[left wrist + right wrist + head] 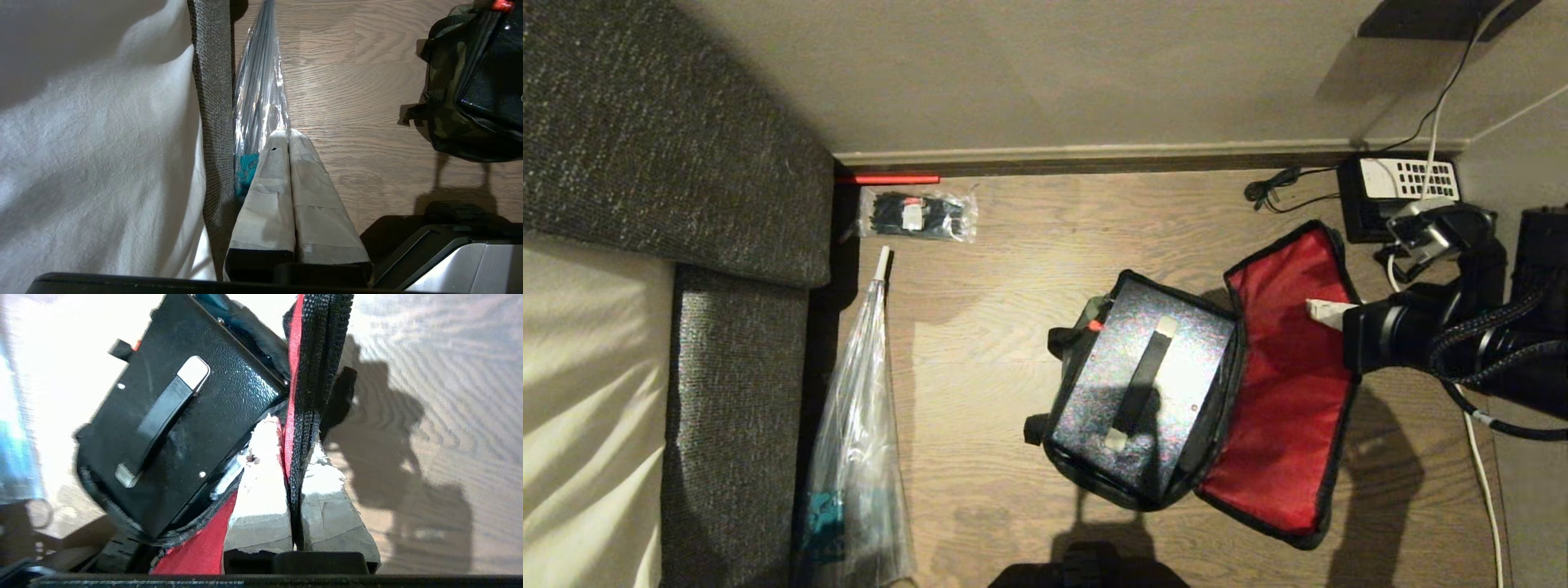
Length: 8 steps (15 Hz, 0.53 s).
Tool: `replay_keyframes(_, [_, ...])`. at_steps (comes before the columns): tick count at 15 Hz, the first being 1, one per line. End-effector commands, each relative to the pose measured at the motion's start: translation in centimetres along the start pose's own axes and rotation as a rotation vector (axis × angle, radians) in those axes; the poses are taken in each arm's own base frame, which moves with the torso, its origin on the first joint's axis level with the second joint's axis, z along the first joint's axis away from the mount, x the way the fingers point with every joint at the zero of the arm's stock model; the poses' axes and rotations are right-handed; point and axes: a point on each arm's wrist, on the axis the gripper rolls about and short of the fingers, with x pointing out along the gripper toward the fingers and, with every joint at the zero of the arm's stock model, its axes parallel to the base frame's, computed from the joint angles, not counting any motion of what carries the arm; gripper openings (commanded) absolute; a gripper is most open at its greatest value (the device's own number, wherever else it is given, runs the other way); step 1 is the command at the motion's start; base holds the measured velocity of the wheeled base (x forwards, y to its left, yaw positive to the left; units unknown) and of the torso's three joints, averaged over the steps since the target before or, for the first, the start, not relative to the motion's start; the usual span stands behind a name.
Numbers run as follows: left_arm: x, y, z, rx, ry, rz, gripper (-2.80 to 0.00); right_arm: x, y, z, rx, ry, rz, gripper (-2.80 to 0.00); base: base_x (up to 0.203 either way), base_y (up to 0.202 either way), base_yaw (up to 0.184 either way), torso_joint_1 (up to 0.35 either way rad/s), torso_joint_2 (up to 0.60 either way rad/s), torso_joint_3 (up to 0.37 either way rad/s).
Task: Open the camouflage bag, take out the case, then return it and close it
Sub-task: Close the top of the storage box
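Observation:
The camouflage bag (1094, 469) stands open on the wooden floor. Its lid (1290, 384) is folded out to the right with the red lining up. The black speckled case (1201, 359) sits inside the bag, handle up. My right gripper (1319, 310) comes in from the right and is shut on the lid's far edge. The right wrist view shows the gripper (292, 433) pinching the black zipper edge (314, 355) with its red lining, and the case (229, 400) close beside it. My left gripper (288, 136) hangs shut and empty near the sofa, well away from the bag (443, 102).
A black telephone (1401, 192) with a white keypad sits by the wall behind the lid, with cables (1482, 474) trailing down the right. A grey sofa (735, 367) lines the left. Beside it lie a long plastic-wrapped item (858, 425) and a small packet (919, 214).

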Motion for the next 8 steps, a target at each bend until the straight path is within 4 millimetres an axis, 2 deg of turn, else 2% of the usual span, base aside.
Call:
replay_keyframes(1, [0.0,0.0,0.0,0.0,-0.001,0.001,-2.8,-2.5,0.0,1.2,-0.003,-0.054,0.016,-2.8,0.0,0.0,0.0,0.0,0.0,0.0])
replay_keyframes(3, [0.0,0.0,0.0,0.002,-0.001,0.001,-2.8,-3.8,0.1,1.7,-0.004,-0.059,0.045,-2.8,0.0,0.0,0.0,0.0,0.0,0.0])
replay_keyframes(5, [0.0,0.0,0.0,0.0,-0.001,0.001,-2.8,-3.9,0.4,1.0,-0.006,-0.03,0.067,-2.8,0.0,0.0,0.0,0.0,0.0,0.0])
replay_keyframes(6, [0.0,0.0,0.0,0.0,-0.001,0.001,-2.8,-3.3,0.6,-0.4,-0.008,0.035,0.088,-2.8,0.0,0.0,0.0,0.0,0.0,0.0])
replay_keyframes(8, [0.0,0.0,0.0,0.0,-0.001,0.001,-2.8,-1.0,0.8,-2.5,-0.005,0.133,0.107,-2.8,0.0,0.0,0.0,0.0,0.0,0.0])
